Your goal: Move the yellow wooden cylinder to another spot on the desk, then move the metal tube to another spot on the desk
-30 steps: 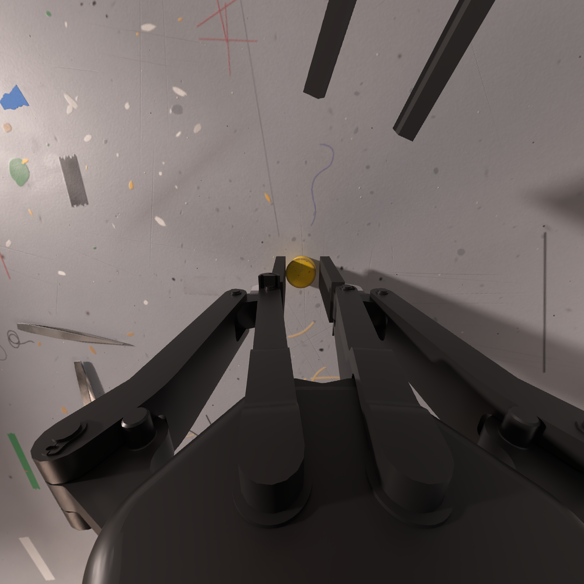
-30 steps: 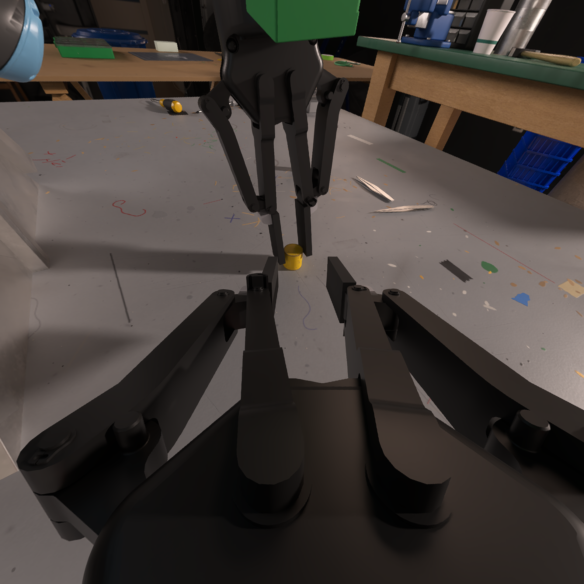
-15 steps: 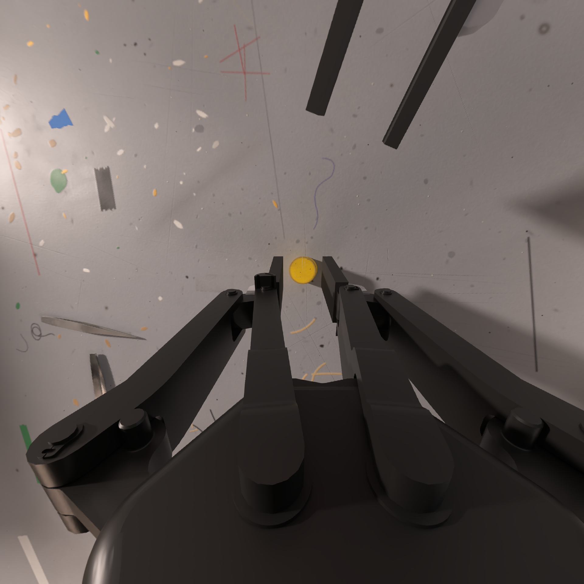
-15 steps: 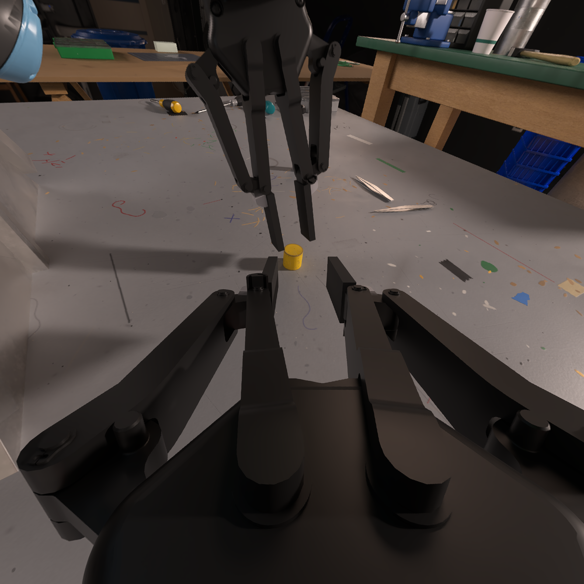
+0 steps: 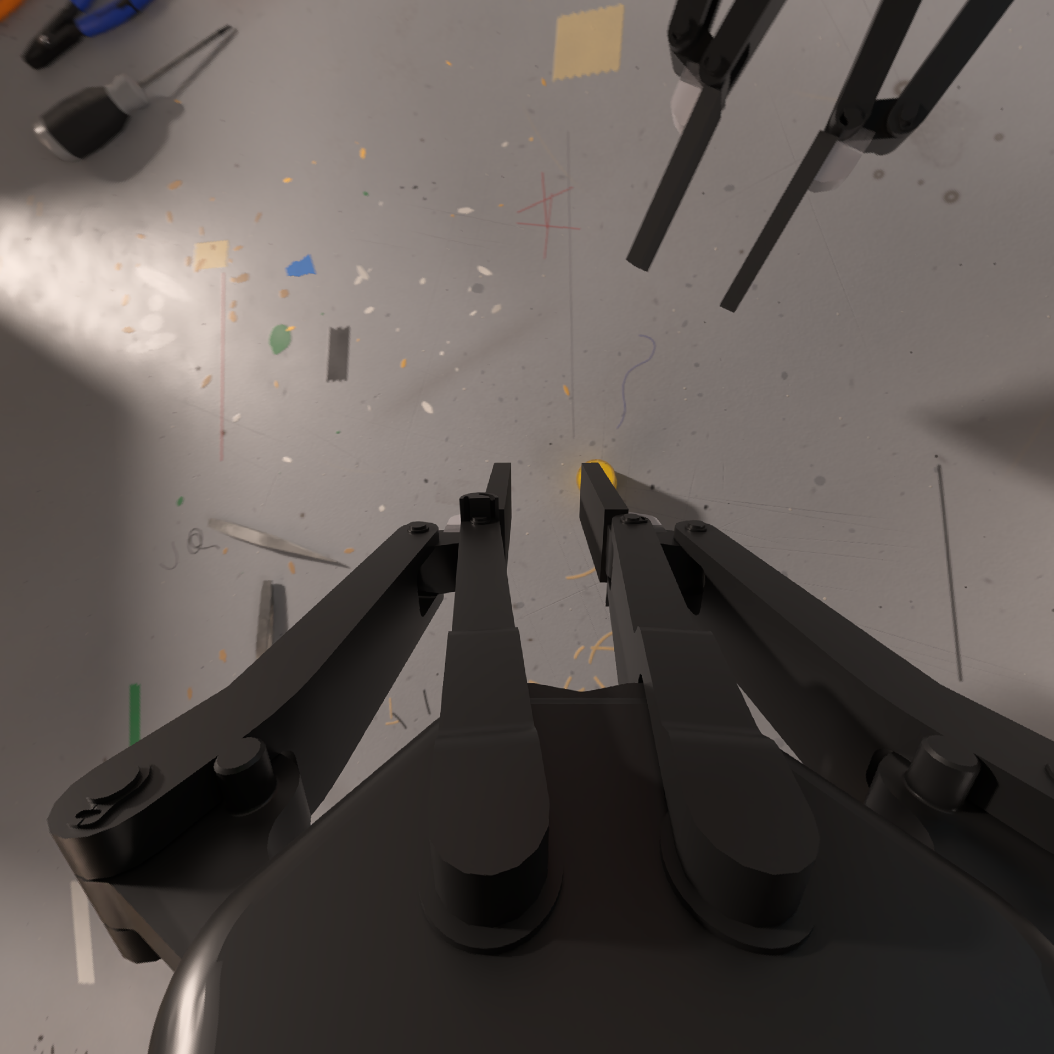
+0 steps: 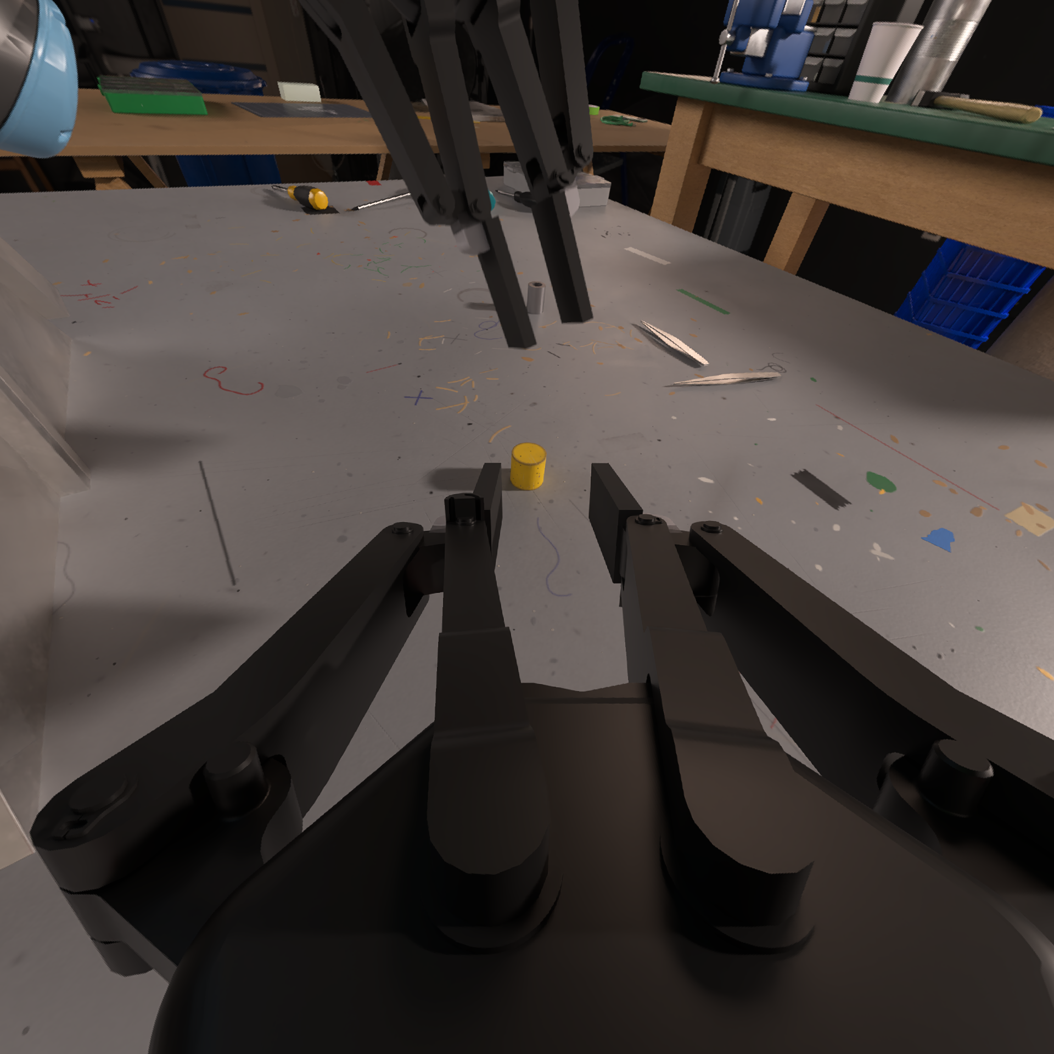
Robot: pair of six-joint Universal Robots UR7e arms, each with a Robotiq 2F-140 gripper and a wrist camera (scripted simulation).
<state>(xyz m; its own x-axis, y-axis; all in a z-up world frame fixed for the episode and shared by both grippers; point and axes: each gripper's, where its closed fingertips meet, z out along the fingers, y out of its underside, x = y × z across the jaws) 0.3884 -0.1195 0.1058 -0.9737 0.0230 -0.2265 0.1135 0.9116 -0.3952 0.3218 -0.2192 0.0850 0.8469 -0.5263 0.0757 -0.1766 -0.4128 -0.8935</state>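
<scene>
The yellow wooden cylinder (image 6: 528, 466) stands upright on the grey desk (image 6: 296, 513), just beyond my right gripper (image 6: 544, 476), which is open and empty, low over the desk. My left gripper (image 6: 550, 328) hangs open and empty well above the desk, behind the cylinder. In the left wrist view, looking down, the left gripper (image 5: 544, 476) is open and the cylinder (image 5: 605, 474) peeks out behind its right fingertip. The small grey metal tube (image 6: 535, 296) stands upright farther back, seen between the left gripper's fingers. The right gripper (image 5: 684, 285) shows at the top right of the left wrist view.
Two metal tweezers (image 6: 676, 344) (image 6: 724, 377) lie right of centre. A yellow-handled screwdriver (image 6: 308, 197) lies at the far edge. A black-handled tool (image 5: 85, 122) and blue-handled pliers (image 5: 85, 23) lie far left. A green-topped wooden bench (image 6: 855, 114) and a blue crate (image 6: 969, 296) stand beyond the desk's right edge.
My left gripper has risen off the yellow cylinder and moved up and back. The cylinder stays standing on the desk. My right gripper has not moved.
</scene>
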